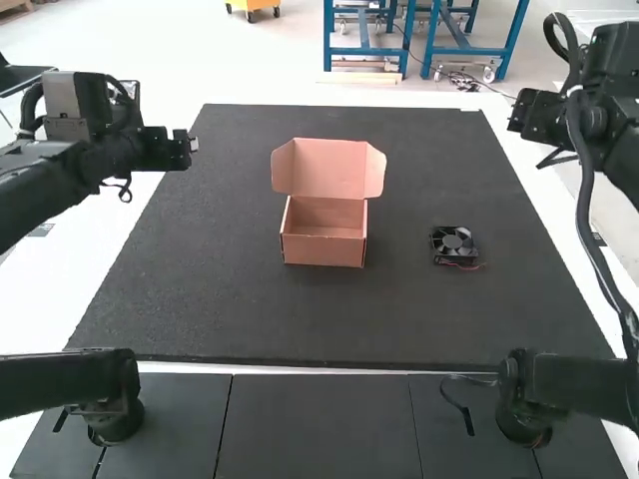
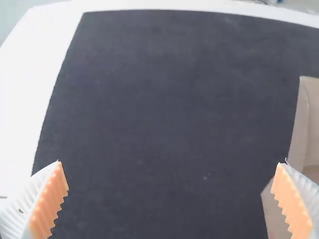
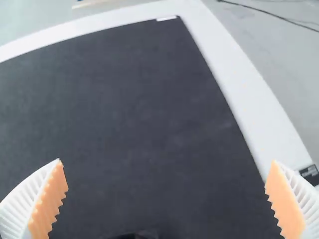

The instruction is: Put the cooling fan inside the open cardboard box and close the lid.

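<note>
Cardboard box [image 1: 323, 232] – upright near the middle of the black mat [image 1: 200, 279], a little toward its far edge. The lid [image 1: 327, 168] is open, standing up from the box's far wall, with its side tabs spread. The inside looks bare as far as the high view shows.

Cooling fan [image 1: 452, 245] – small and black, lying flat on the mat on the box's right, apart from it and about level with the box's near wall. Thin wires trail at its near side.

Left gripper [image 2: 168, 167] – released, with its white ribbed fingers and orange pads [image 2: 50, 199] spread wide and nothing between them. It hangs above the far left part of the mat, left of the box. One box wall [image 2: 306, 124] shows at the edge of the left wrist view.

Right gripper [image 3: 165, 163] – also released and holding nothing, with its pads [image 3: 47, 204] far apart. It is raised over the far right part of the mat, near the white bench [image 3: 259, 124] margin along that side and well apart from the fan.
</note>
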### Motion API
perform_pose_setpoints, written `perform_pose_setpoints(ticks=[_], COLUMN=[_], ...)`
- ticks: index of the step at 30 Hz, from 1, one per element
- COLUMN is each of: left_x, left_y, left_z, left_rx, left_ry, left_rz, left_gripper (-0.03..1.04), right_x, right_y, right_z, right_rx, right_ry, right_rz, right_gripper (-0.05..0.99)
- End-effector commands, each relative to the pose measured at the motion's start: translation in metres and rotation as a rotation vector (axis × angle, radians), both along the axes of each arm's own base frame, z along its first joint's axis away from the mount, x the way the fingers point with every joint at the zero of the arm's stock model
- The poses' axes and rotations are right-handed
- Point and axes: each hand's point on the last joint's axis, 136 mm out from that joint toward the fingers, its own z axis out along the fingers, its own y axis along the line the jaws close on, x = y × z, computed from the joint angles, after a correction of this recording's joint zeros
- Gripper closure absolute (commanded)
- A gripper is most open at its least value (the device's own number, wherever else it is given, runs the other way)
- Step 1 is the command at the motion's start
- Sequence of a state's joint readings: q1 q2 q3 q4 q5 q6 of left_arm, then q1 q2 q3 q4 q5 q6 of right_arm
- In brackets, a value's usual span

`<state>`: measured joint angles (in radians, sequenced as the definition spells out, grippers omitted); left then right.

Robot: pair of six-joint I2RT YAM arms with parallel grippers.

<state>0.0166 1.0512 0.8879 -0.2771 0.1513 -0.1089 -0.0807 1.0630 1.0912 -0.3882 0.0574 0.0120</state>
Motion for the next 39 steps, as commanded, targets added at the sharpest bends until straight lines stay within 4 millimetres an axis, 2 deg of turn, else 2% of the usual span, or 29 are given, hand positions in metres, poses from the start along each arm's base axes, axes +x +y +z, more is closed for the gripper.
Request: perform_pose_setpoints(ticks=[1, 3, 5, 8, 15, 18, 22, 26, 31, 33, 39], left_x=[0.007, 0.003, -0.005, -0.006, -0.027, -0.034, -0.039, -0.045, -0.047, -0.047, -0.046], left_y=[-0.029, -0.049, -0.064, -0.068, -0.075, -0.075, -0.073, -0.075, -0.075, -0.075, -0.074], left_z=[0.006, 0.006, 0.012, 0.019, 0.049, 0.057, 0.050, 0.041, 0.040, 0.046, 0.048], left_rx=[-0.062, -0.125, -0.122, -0.116, -0.112, -0.113, -0.096, -0.095, -0.093, -0.091, -0.086], left_ry=[0.059, 0.125, 0.134, 0.109, -0.028, -0.085, -0.109, -0.114, -0.122, -0.144, -0.157], left_rz=[-0.143, -0.252, -0.366, -0.397, -0.446, -0.440, -0.424, -0.430, -0.427, -0.427, -0.416], left_gripper=[0.05, 0.05, 0.05, 0.05, 0.04, 0.04, 0.04, 0.04, 0.04, 0.04, 0.04], right_x=[0.009, 0.009, 0.010, 0.009, 0.019, 0.025, 0.028, 0.029, 0.025, 0.022, 0.016], right_y=[-0.002, 0.001, 0.001, 0.004, 0.003, 0.003, 0.003, -0.001, -0.007, -0.009, -0.010], right_z=[-0.002, -0.033, -0.054, -0.074, -0.116, -0.132, -0.154, -0.168, -0.184, -0.190, -0.218], right_rx=[-0.006, -0.013, -0.006, 0.017, 0.005, 0.009, 0.011, -0.012, -0.075, -0.083, -0.097], right_ry=[0.068, 0.221, 0.322, 0.392, 0.483, 0.503, 0.541, 0.545, 0.561, 0.573, 0.648], right_rz=[0.001, 0.022, 0.026, 0.045, 0.060, 0.064, 0.057, 0.034, 0.038, 0.035, 0.044], right_gripper=[0.03, 0.02, 0.02, 0.03, 0.03, 0.03, 0.03, 0.03, 0.03, 0.03, 0.03])
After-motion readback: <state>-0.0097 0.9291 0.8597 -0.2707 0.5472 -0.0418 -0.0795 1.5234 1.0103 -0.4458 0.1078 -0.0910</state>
